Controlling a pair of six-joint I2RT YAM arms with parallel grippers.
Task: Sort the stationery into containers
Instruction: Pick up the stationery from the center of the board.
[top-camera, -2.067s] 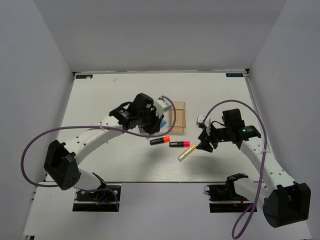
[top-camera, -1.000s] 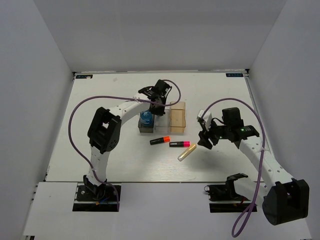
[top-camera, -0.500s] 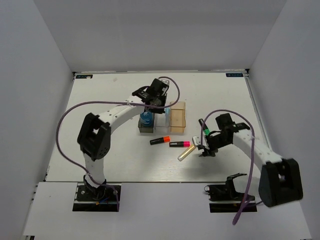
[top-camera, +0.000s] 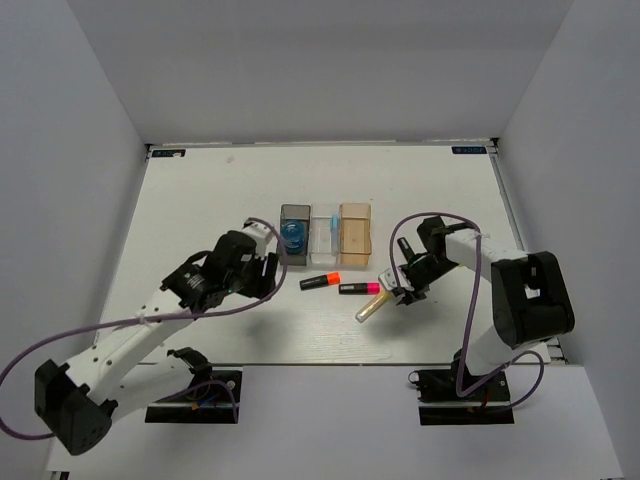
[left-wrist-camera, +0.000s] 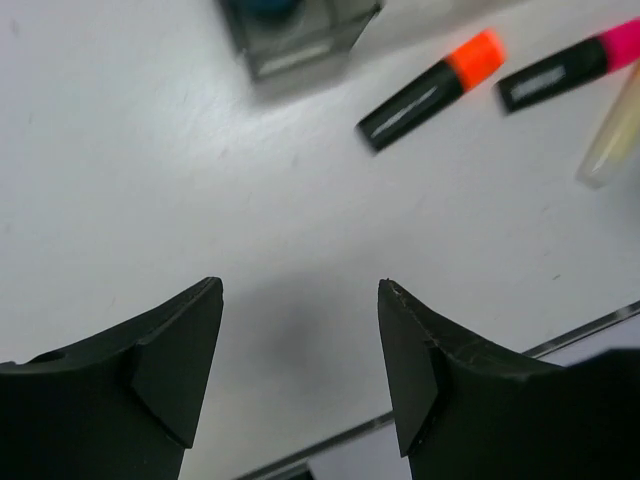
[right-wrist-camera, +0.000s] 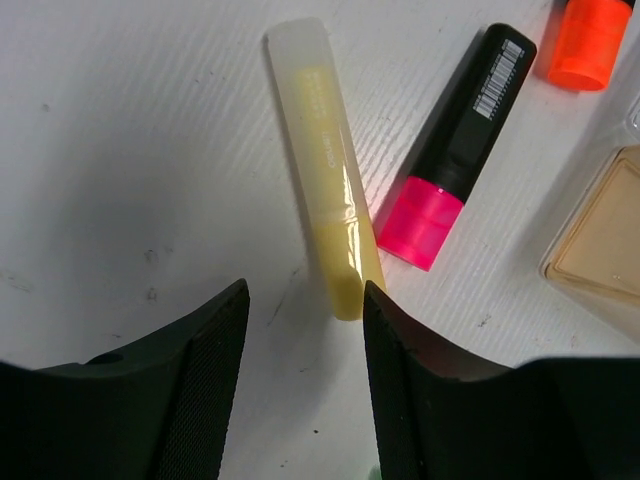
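Roll (top-camera: 292, 234) sits in grey bin (top-camera: 294, 209); orange highlighter (top-camera: 320, 281), pink highlighter (right-wrist-camera: 455, 160) and yellow stick (right-wrist-camera: 322, 170) lie on worktop (top-camera: 200, 200); left hand (left-wrist-camera: 300, 320) wide, right hand (right-wrist-camera: 303, 330) open over stick

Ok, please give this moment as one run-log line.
left gripper: open, empty | right gripper: open, above yellow stick | blue roll: in grey bin

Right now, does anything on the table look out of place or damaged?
Nothing looks spilled or broken. Three items lie loose in front of the bins: the orange highlighter, the pink highlighter and the pale yellow stick. The blue roll sits in the dark grey bin.
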